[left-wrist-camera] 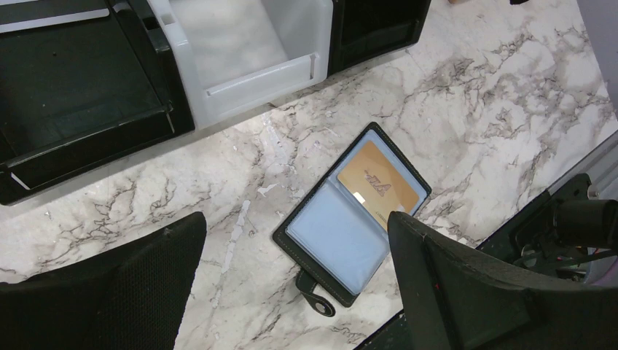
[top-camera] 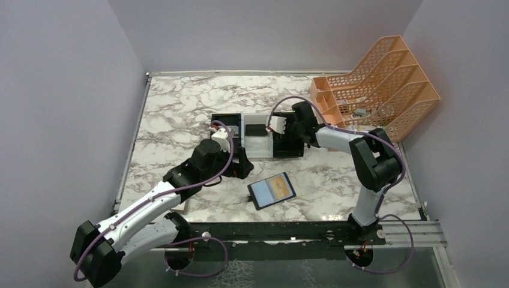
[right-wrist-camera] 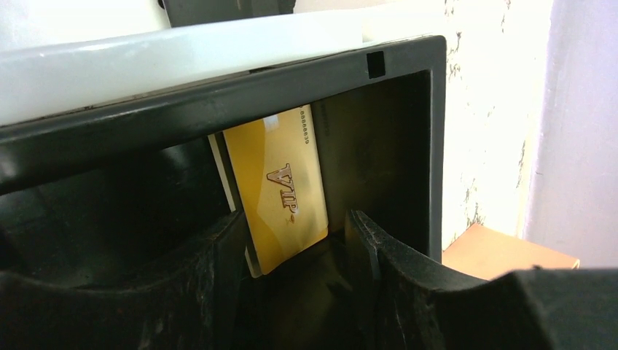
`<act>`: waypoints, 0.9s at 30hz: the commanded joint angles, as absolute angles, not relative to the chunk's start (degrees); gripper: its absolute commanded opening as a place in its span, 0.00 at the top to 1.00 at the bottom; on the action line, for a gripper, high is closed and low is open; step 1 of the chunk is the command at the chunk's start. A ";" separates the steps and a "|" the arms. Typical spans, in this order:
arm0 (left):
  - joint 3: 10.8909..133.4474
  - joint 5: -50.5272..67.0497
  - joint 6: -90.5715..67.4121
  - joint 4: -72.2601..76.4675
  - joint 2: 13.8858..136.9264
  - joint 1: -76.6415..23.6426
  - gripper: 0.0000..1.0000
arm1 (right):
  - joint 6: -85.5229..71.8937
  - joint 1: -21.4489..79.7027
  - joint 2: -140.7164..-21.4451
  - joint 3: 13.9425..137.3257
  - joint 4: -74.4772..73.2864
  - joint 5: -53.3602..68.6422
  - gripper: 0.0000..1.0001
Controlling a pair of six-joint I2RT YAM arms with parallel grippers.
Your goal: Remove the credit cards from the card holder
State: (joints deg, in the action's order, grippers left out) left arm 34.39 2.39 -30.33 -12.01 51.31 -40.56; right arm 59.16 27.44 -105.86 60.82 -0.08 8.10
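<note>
The card holder (top-camera: 272, 190) lies open on the marble, near the front middle. In the left wrist view its (left-wrist-camera: 337, 233) left pocket panel is bluish-grey and bare, and a gold-tan credit card (left-wrist-camera: 379, 186) sits in the right panel. My left gripper (left-wrist-camera: 291, 292) hangs open above it, a little to its left, touching nothing. My right gripper (right-wrist-camera: 295, 255) reaches into the tray's right black compartment (right-wrist-camera: 379, 146). Its jaws stand apart, and a gold credit card (right-wrist-camera: 280, 189) marked VIP stands beyond them, against the compartment's wall. A thin pale edge shows behind that card.
The black-white-black tray (top-camera: 255, 147) stands mid-table behind the holder. An orange file rack (top-camera: 378, 84) fills the back right corner. Grey walls close in on the left, back and right. A metal rail (top-camera: 288, 231) runs along the front edge.
</note>
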 commanded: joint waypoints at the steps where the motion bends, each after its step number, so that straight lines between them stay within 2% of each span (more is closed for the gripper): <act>1: 34.98 4.54 -31.53 -9.81 50.75 -40.25 0.02 | 57.17 27.73 -102.66 59.93 3.49 6.89 0.46; 5: 35.07 5.58 -31.88 -9.29 51.76 -40.23 0.02 | 56.27 27.77 -100.25 58.85 3.39 8.79 0.40; 12: 34.84 8.08 -33.40 -7.13 53.34 -40.25 0.02 | 51.91 27.76 -95.75 56.49 6.26 9.08 0.37; 15: 34.19 10.11 -34.33 -5.21 53.90 -40.25 0.02 | 42.92 27.77 -89.38 53.37 11.14 11.86 0.35; 19: 32.98 13.40 -37.42 -1.14 56.13 -40.32 0.03 | 22.78 27.72 -76.27 40.29 25.26 17.85 0.30; 22: 31.83 16.18 -40.06 2.73 58.46 -40.78 0.07 | 4.31 27.77 -68.02 31.26 31.42 19.21 0.34; 25: 30.66 15.77 -42.44 6.54 60.10 -41.90 0.09 | -18.90 27.77 -61.43 24.77 29.82 9.19 0.54; 27: 30.19 14.44 -44.02 9.01 61.33 -42.95 0.11 | -28.89 27.72 -58.92 22.98 25.15 6.07 0.60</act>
